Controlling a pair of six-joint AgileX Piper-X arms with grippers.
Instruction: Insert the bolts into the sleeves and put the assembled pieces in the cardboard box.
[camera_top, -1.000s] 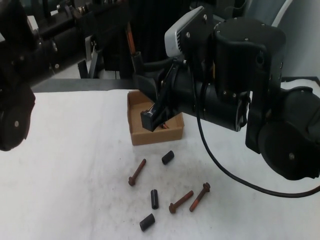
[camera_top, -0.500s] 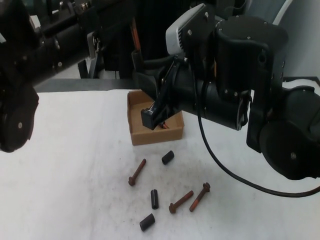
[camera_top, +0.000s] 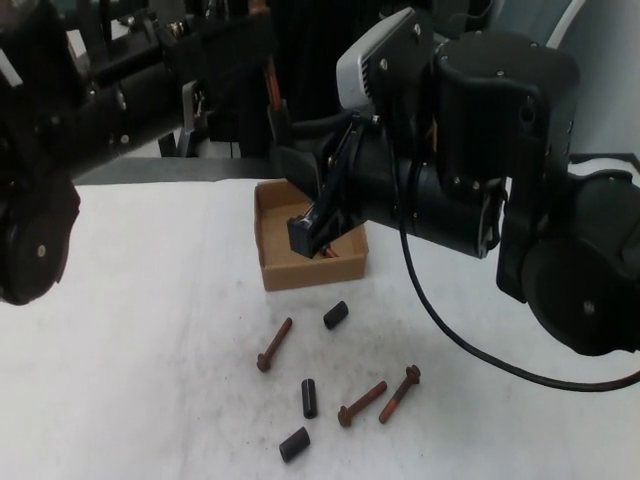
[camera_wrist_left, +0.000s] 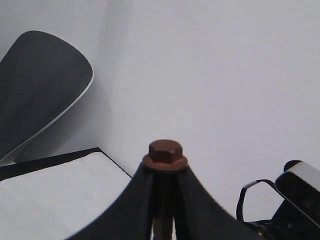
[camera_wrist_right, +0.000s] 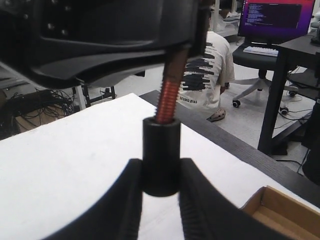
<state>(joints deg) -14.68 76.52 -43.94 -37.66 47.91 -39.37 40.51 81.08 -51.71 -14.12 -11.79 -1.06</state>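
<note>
R gripper (camera_wrist_right: 160, 175): fingers pinching black sleeve (camera_wrist_right: 161, 150) at approx mid-body, sleeve upright. It is held above white bench (camera_wrist_right: 65, 160). Corner of cardboard box (camera_wrist_right: 272, 200) shows lower down, off to one side.

L gripper (camera_wrist_left: 164, 175): fingers pressed onto shank of rusty bolt (camera_wrist_left: 165, 152) just under hex head. Head sits proud of fingertips.

Bolt/sleeve, R wrist view: bolt comes down from L gripper's body, thread end in sleeve mouth. Thread is bare above sleeve rim, so only partly in. Bolt leans slightly vs sleeve.

High view: box at back-centre of bench. An arm (camera_top: 450, 180) hangs its black fingers over box opening. Reddish bit inside box, half hidden, can't tell what.

Loose on bench in front of box:
- far sleeve (camera_top: 336, 315): nearest box, lying down.
- left bolt (camera_top: 273, 344): near far sleeve, apart from it.
- mid sleeve (camera_top: 309, 397) and near sleeve (camera_top: 294, 443): close together, not touching.
- middle bolt (camera_top: 362, 403) and right bolt (camera_top: 399, 393): side by side, just apart, heads at opposite ends.
</note>
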